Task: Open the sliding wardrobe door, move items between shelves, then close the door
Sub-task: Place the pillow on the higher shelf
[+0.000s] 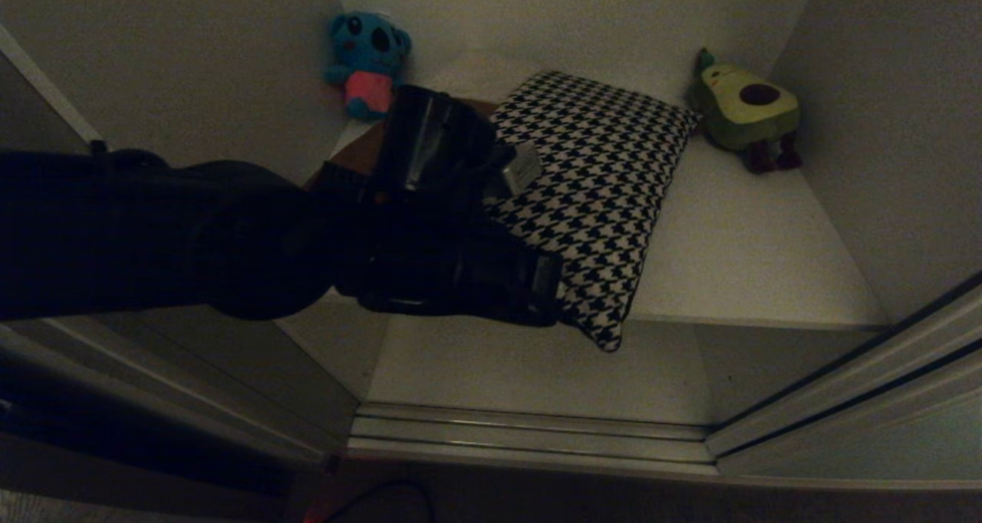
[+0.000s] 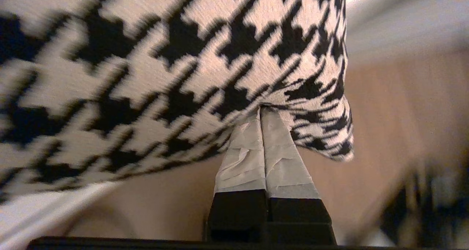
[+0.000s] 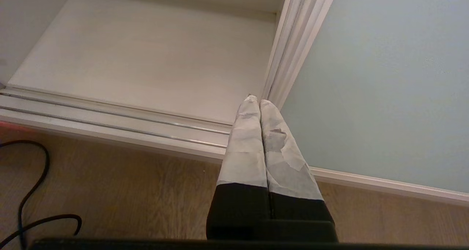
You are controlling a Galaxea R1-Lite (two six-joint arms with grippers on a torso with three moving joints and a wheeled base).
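Above the upper shelf (image 1: 736,254), left gripper (image 2: 262,109) pinches the cushion's (image 1: 598,193) edge, jaws fully closed on fabric. Cushion overhangs the shelf front. Advice: lift clear before lowering. Right gripper (image 3: 259,101) closed, empty, beside the sliding wardrobe door (image 3: 384,88).
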